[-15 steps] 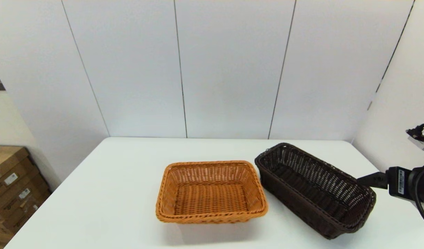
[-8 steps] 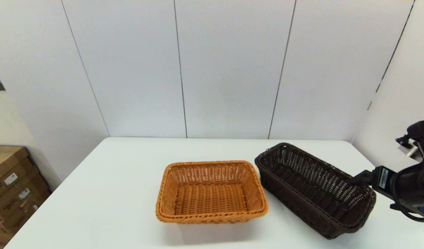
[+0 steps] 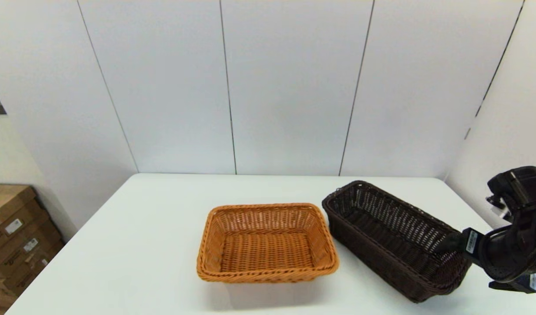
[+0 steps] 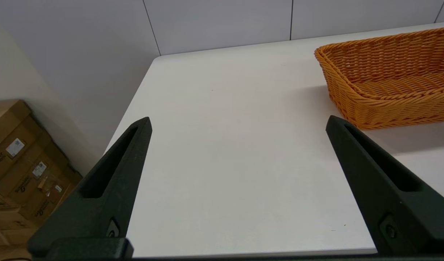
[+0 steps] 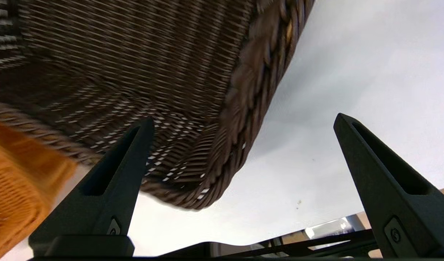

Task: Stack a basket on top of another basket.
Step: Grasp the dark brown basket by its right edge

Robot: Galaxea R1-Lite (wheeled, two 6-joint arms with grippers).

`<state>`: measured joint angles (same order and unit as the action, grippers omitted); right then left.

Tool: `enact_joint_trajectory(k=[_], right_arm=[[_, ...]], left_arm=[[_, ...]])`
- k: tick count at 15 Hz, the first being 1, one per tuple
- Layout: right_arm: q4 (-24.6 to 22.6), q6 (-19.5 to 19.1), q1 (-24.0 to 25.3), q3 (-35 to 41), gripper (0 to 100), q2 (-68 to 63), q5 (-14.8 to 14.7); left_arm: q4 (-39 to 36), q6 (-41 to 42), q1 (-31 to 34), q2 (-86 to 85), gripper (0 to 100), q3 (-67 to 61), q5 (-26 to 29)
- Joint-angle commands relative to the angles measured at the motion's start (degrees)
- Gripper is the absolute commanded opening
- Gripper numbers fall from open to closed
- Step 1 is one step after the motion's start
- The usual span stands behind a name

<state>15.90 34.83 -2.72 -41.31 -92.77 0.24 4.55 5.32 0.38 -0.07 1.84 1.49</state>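
The right gripper (image 5: 240, 123), fingers spread wide, straddles the braided rim at the near right end of the dark brown woven wicker basket (image 3: 394, 238), ready to grasp (nothing gripped yet). Next: close, lift, carry it over the orange-tan rectangular wicker basket (image 3: 266, 241) beside it. Both baskets are empty. The left gripper (image 4: 238, 125) hangs wide, parked.

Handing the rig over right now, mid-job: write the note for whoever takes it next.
Right pincer: open, straddling the near right rim of the dark brown basket, not gripping.
Left pincer: open, parked over bare table, left of the orange-tan basket.
Both baskets sit side by side on the table, upright, apart.
Done: approach only.
Left: close on the rim, lift the dark basket, set it on the orange-tan one.
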Motion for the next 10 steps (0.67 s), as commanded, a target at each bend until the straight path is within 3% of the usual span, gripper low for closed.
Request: enact_joint_trajectory(k=[1,7,10], right_arm=[[-0.2,0.3,0.1,0.3,100,-4.8,-0.1],[-0.4,0.4,1.0,0.1,100,-8.0,0.0],[-3.2,0.6,1.2,1.0,100,-9.7,-0.2]], left_arm=[[0.0,0.0,0.0,0.1,100,0.0,0.0],[0.0,0.0,0.0,0.1,100,0.0,0.0],[0.0,0.0,0.0,0.1,100,0.0,0.0]])
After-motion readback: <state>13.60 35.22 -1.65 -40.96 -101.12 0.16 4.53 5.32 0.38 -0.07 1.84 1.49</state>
